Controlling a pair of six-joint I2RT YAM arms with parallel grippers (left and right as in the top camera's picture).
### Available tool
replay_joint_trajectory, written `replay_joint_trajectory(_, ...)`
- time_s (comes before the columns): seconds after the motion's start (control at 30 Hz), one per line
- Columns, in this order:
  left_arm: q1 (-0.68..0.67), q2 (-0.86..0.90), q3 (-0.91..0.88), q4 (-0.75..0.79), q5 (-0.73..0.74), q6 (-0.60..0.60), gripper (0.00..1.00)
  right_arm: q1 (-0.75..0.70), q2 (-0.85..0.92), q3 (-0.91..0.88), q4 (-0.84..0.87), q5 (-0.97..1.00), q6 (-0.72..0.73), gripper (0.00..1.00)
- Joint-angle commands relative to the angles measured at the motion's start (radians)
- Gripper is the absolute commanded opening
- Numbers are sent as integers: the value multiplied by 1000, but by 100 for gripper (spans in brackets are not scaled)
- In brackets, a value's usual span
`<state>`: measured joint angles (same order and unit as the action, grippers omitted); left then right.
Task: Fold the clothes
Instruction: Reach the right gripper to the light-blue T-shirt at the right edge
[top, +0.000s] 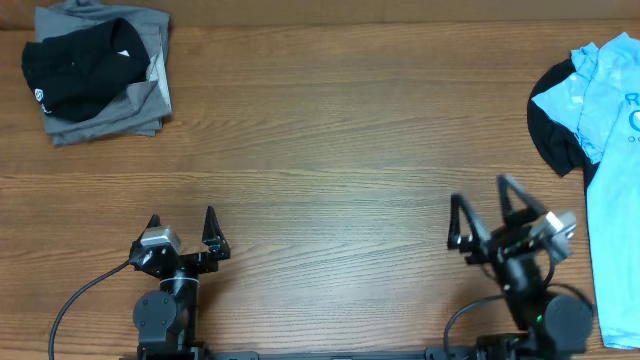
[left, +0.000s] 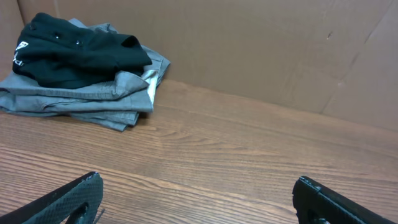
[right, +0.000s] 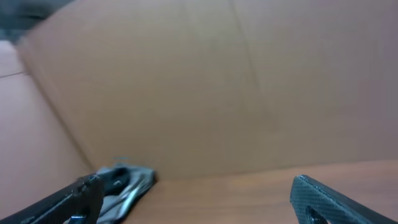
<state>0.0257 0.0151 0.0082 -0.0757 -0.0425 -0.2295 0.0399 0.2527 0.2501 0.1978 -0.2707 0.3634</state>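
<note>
Currently my left tool and right tool gape wide, empty. The light-blue T-shirt lies at the table's 3 o'clock edge, 2 o'clock from the nearer right tool, running 12 to 6.

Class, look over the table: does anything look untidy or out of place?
The light-blue T-shirt sprawls unfolded at the right edge, over a black garment, unlike the folded pile at far left.

The light-blue T-shirt runs off the overhead view's right edge, cropping its lettering; the right wrist view is blurred.
</note>
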Motion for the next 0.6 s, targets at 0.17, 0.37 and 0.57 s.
replay_joint_trajectory(0.17,-6,-3,-3,4,-16,24,100,-12,657,604,-319,271,-217,100)
replay_joint_trajectory(0.37,-6,-3,-3,4,-16,24,100,-123,1118,1084,-716,275,-283,100)
replay_joint_trajectory(0.57,-6,-3,-3,4,-16,23,100,-241,1463,1456,-1106,281,-331,100)
